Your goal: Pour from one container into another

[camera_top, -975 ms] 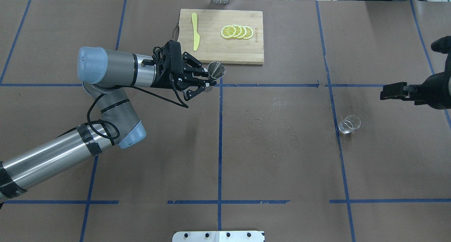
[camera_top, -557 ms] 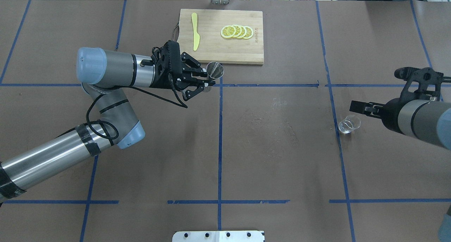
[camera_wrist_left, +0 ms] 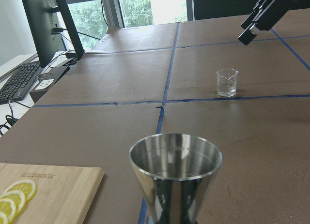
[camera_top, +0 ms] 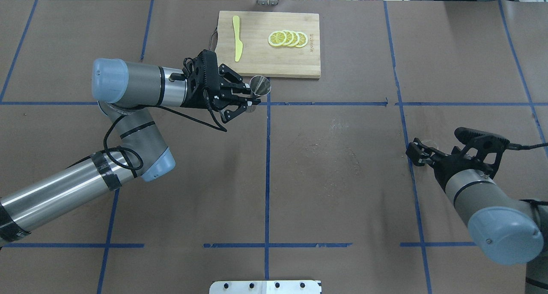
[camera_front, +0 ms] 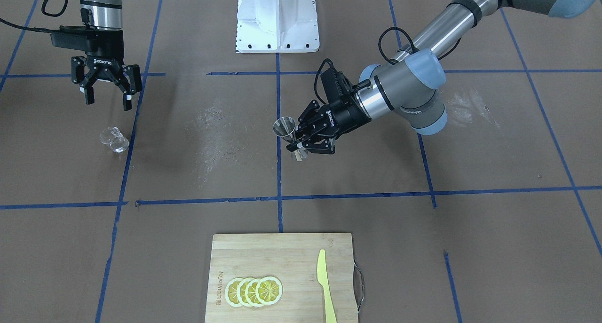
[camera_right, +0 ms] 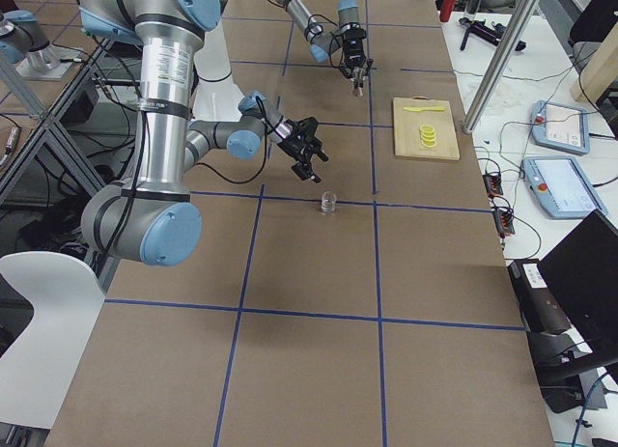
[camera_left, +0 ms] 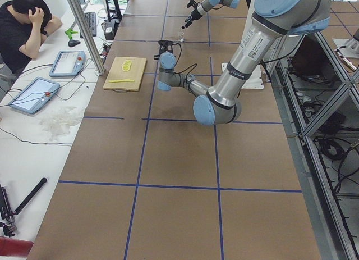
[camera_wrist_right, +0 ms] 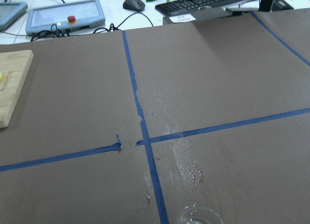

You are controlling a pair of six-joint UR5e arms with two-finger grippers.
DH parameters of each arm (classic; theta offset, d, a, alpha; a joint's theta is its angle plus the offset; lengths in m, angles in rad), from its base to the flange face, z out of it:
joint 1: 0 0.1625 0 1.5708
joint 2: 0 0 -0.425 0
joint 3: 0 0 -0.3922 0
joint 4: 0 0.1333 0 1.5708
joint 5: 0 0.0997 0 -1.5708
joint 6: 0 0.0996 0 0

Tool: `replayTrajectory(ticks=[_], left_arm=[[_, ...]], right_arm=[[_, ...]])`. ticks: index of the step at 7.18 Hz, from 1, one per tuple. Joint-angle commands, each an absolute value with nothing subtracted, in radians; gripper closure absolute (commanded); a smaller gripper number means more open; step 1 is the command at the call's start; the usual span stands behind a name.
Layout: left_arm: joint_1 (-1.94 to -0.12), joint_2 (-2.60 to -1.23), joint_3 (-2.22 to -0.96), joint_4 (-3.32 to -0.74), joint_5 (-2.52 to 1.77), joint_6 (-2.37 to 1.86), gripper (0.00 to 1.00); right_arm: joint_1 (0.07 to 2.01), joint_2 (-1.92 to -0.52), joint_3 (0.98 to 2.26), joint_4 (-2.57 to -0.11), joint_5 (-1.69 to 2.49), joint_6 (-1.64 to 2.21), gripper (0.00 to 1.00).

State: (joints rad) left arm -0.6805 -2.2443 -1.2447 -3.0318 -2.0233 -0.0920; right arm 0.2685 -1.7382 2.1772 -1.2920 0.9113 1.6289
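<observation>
A steel jigger is held upright above the table near the middle blue line, with my left gripper shut on its waist. The left wrist view looks down on the jigger's open cup. A small clear glass beaker stands on the table toward my right side, also visible in the left wrist view as the beaker. My right gripper hangs open just above and behind it, touching nothing. In the overhead view the right gripper covers most of the beaker. Only the beaker's rim shows in the right wrist view.
A wooden cutting board lies at the far side, carrying lemon slices and a yellow plastic knife. The white robot base plate sits at the near edge. Blue tape lines cross the brown table cover.
My right arm swung in from the table's right edge, bringing its open gripper down over the beaker. The left gripper with the jigger drifted only slightly left.
</observation>
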Motion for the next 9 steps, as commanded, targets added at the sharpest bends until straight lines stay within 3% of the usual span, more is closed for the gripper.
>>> replayTrajectory(ticks=[1, 9], left_arm=[[-0.680, -2.240, -1.247, -3.033, -2.023, -0.092, 1.00], [-0.680, -2.218, -1.262, -3.037, -2.023, -0.092, 1.00]], right_arm=[[0.149, -1.735, 2.065, -1.292, 0.659, 1.756, 0.00], [0.107, -1.704, 1.885, -1.293, 0.571, 1.816, 0.00]])
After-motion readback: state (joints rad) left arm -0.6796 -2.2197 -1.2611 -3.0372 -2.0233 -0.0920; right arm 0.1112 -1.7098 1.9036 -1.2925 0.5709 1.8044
